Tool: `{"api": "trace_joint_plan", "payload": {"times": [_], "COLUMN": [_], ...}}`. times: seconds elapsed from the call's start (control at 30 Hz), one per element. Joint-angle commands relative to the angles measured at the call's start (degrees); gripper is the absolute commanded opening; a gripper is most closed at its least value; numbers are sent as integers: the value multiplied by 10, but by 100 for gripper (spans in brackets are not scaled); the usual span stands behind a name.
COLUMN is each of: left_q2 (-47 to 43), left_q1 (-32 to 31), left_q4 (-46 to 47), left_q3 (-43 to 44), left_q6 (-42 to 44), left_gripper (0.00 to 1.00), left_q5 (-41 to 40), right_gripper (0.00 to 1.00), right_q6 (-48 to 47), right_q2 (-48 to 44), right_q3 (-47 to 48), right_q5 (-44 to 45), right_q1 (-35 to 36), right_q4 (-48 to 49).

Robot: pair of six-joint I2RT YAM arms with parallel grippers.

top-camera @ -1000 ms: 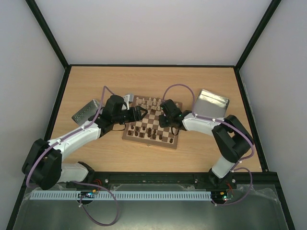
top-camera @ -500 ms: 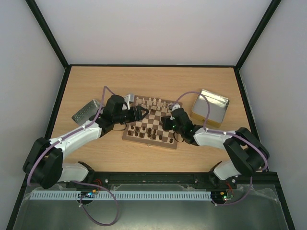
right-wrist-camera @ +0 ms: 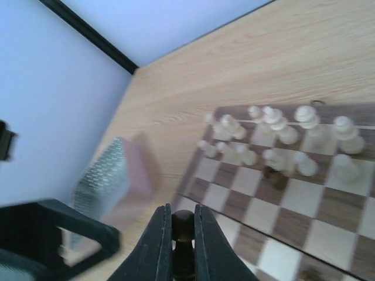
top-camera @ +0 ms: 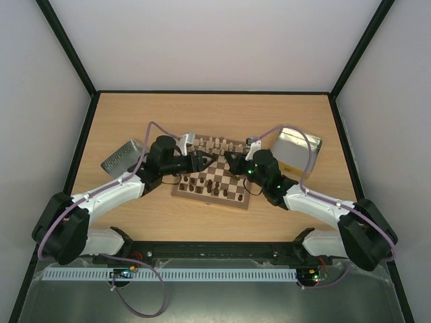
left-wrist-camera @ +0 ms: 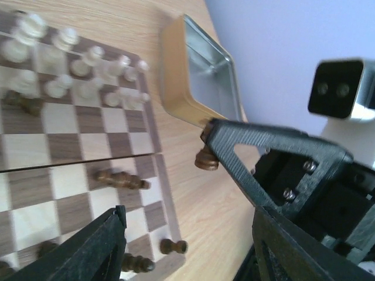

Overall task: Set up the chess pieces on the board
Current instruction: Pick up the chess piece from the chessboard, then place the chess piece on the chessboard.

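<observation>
The board (top-camera: 222,176) lies mid-table, with cream chess pieces (top-camera: 214,142) standing along its far edge and dark chess pieces (top-camera: 209,185) on its near half. Some dark pieces (left-wrist-camera: 120,178) lie toppled. My right gripper (top-camera: 232,161) hovers over the board's right half. In the right wrist view it (right-wrist-camera: 183,212) is shut on a dark piece (right-wrist-camera: 183,227). That piece also shows in the left wrist view (left-wrist-camera: 206,159). My left gripper (top-camera: 202,161) faces it over the board's middle, and in its own view it (left-wrist-camera: 187,234) is wide open and empty.
An open silver tin (top-camera: 296,149) stands right of the board and shows in the left wrist view (left-wrist-camera: 202,76). A ribbed tin lid (top-camera: 121,156) lies left of the board, blurred in the right wrist view (right-wrist-camera: 108,181). One dark piece (right-wrist-camera: 274,175) lies toppled beside the cream rows.
My right arm has swung its elbow toward the near right and turned its wrist, keeping the gripper over the board's right half. My left gripper has shifted slightly right.
</observation>
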Motion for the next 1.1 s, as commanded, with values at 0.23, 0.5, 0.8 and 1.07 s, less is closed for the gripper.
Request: {"api": "trace_joint_plan", "payload": {"times": [0.23,0.5,0.8,1.07], "left_q2": [8,27,14,15], "left_q1": [-35,-41,-41,-40], "left_q4": [139,139,144,184], "left_q3": [-4,19,19,18], "left_q6": [31,58,97,34], "left_gripper": [52,38,15,15], "left_q5": [54,78,116,134], "right_gripper": [3,4,6,7], "right_q6": [165,216,246,210], "right_q2": [-64,-81,-101,-110], "right_q3": [41,40,56,57], "right_q5": [-104,-164,-212,-246], "right_q1": [1,1,0,1], "right_q4": [-14,-12,-40,-39]}}
